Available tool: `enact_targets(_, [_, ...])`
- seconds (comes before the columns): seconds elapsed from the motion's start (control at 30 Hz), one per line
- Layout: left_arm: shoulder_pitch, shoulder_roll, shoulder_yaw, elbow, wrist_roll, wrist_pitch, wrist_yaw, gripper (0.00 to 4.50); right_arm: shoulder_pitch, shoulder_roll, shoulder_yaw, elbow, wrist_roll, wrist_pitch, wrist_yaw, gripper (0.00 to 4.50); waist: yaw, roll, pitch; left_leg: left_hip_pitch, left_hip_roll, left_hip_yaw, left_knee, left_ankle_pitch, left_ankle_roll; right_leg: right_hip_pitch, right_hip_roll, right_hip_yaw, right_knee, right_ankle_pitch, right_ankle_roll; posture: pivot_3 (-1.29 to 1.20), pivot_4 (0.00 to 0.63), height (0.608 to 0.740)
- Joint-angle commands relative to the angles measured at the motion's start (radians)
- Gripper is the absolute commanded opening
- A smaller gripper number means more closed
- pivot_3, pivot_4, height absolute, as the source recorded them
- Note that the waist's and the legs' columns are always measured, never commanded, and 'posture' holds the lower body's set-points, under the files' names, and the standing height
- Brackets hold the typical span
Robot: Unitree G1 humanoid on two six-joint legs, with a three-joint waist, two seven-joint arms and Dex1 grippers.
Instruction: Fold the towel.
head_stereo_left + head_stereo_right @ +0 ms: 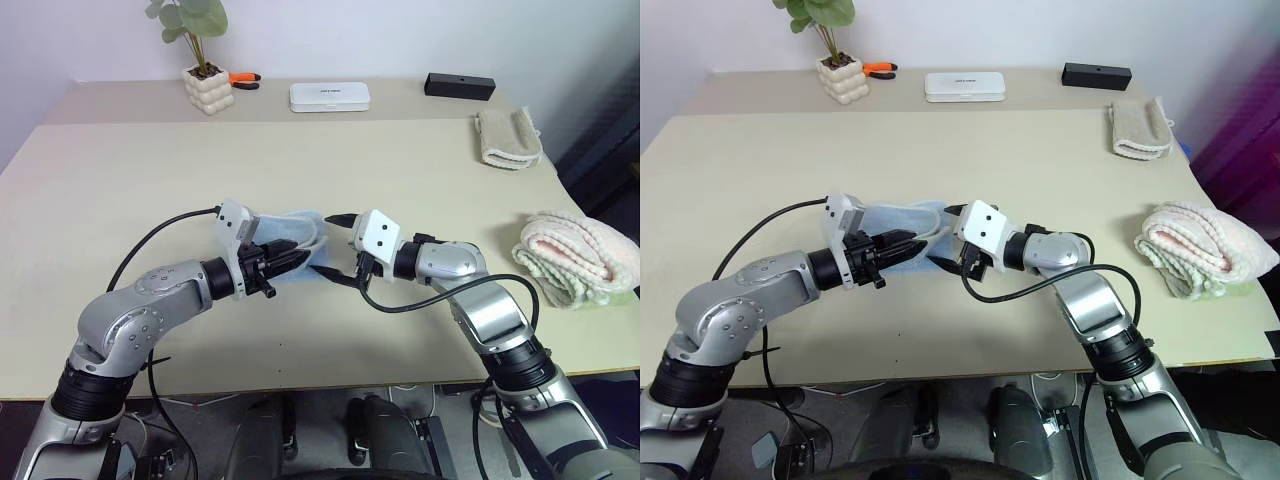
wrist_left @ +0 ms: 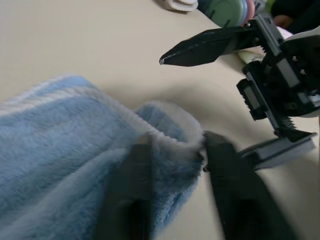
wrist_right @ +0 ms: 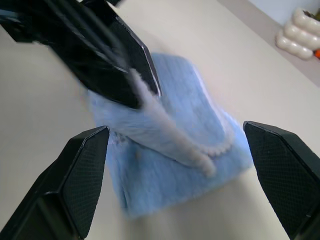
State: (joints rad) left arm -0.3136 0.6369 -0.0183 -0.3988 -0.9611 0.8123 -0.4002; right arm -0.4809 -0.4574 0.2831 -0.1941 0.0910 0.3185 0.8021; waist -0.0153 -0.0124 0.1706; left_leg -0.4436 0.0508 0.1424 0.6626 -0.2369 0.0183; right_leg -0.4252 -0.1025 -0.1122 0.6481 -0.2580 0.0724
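Left gripper [image 1: 292, 258]: fingers parted, straddling a raised fold of the towel's paler edge; in the left wrist view the edge [image 2: 175, 140] stands between the two dark fingers, and whether they press on it cannot be told. The left arm reaches in from the left, forearm roughly level, gripper pointing toward the right arm.

Right gripper [image 1: 334, 243]: fingers spread wide, nothing between them, one tip above and one below in the head view. It points toward the left gripper, tips just beside the towel's near end. Forearm bent inward across the table front, a black cable looping under it.

Towel [image 3: 200, 125]: light blue terry, folded over, lying flat on the table between the two grippers, with one loose flap of edge lifted at the left gripper.

Table [image 1: 130, 200]: beige, broad.

Beige folded towel [image 1: 508, 137]: far right corner.
Pink-and-cream towel [image 1: 578, 256]: right edge, well apart from the blue one.
Potted plant [image 1: 205, 75], orange-handled tool [image 1: 243, 80], white case [image 1: 329, 96], black box [image 1: 459, 86]: along the back ledge.
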Motion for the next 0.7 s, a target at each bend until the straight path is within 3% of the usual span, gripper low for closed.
enact_targets(0.03, [0.037,0.018,0.177,-0.080,-0.093,-0.011,-0.011,2.92,0.001,-0.046,-0.054,-0.037,0.011,-0.006,0.016,4.40,-0.002,0.000,0.000,0.000,0.000,0.000,0.000,0.000,0.000,0.000,0.000,0.000,0.000,0.000,0.000,0.00,0.150,0.740])
enact_targets(0.13, [0.096,0.038,0.358,-0.106,-0.172,-0.039,-0.023,2.92,0.013,-0.108,-0.086,-0.046,0.051,0.006,0.076,4.40,-0.001,0.000,0.000,0.000,0.000,0.000,0.000,0.000,0.000,0.000,0.000,0.000,0.000,0.000,0.000,0.00,0.150,0.740])
enact_targets(0.2, [0.116,0.042,0.424,-0.093,-0.179,-0.047,0.002,2.98,0.012,-0.123,-0.107,-0.051,0.083,0.031,0.093,3.57,0.001,0.000,0.000,0.000,0.000,0.000,0.000,0.000,0.000,0.000,0.000,0.000,0.000,0.000,0.000,0.00,0.150,0.740])
enact_targets(0.27, [0.158,0.075,0.444,-0.090,-0.097,-0.059,-0.003,2.50,-0.005,-0.108,-0.133,-0.058,0.128,0.072,0.088,2.64,0.001,0.000,0.000,0.000,0.000,-0.001,0.000,0.000,0.000,0.001,0.000,0.000,0.000,0.000,0.000,0.00,0.150,0.740])
enact_targets(0.4, [0.201,0.103,0.366,-0.083,0.074,-0.101,-0.004,0.68,-0.062,-0.020,-0.133,-0.067,0.191,0.161,0.044,0.56,0.000,0.000,0.000,0.001,0.000,0.000,0.000,0.000,0.000,0.000,0.000,0.000,0.000,0.000,0.000,0.00,0.150,0.740])
enact_targets(0.43, [0.192,0.088,0.325,-0.077,0.114,-0.117,-0.005,0.67,-0.077,0.017,-0.113,-0.060,0.187,0.179,0.020,0.09,0.001,0.000,0.000,0.000,0.000,0.000,0.000,0.000,0.000,0.000,0.000,0.000,0.000,0.000,0.000,0.00,0.150,0.740])
enact_targets(0.57, [0.143,-0.023,0.220,-0.007,0.203,-0.146,0.031,0.67,-0.107,0.162,-0.056,0.005,0.165,0.224,-0.073,0.09,0.004,0.000,0.000,0.000,0.000,0.000,0.000,-0.001,0.000,0.000,0.000,0.000,0.000,0.000,0.000,0.00,0.150,0.740])
enact_targets(0.7, [0.159,-0.070,0.120,0.074,0.328,-0.199,0.000,0.67,-0.103,0.226,0.042,0.138,0.067,0.202,-0.135,0.09,0.001,0.000,0.000,-0.001,-0.001,0.000,0.000,-0.001,0.001,0.000,0.000,0.000,0.000,0.000,0.000,0.00,0.150,0.740])
